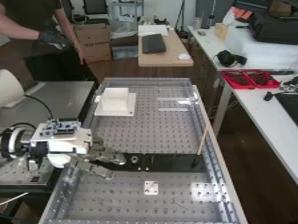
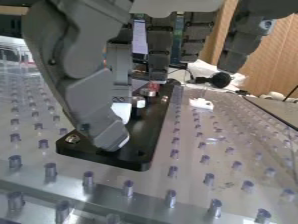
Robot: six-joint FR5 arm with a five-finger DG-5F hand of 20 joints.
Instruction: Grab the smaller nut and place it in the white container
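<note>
Hand [image 2: 90, 92] hung open, thumb and fingers apart, gripping nothing visible, likely to straddle the smaller nut, whose exact spot I couldn't tell, on the black bar [image 1: 169, 162]; white container [image 1: 116, 99] stood beyond, ready to receive.

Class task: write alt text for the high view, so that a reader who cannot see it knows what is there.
A robot's dark grey hand is over the left part of a flat black bar on a perforated bench, with the bearing standing on the bar just right of it. Farther up the bench, toward the left, stands a white container.
</note>
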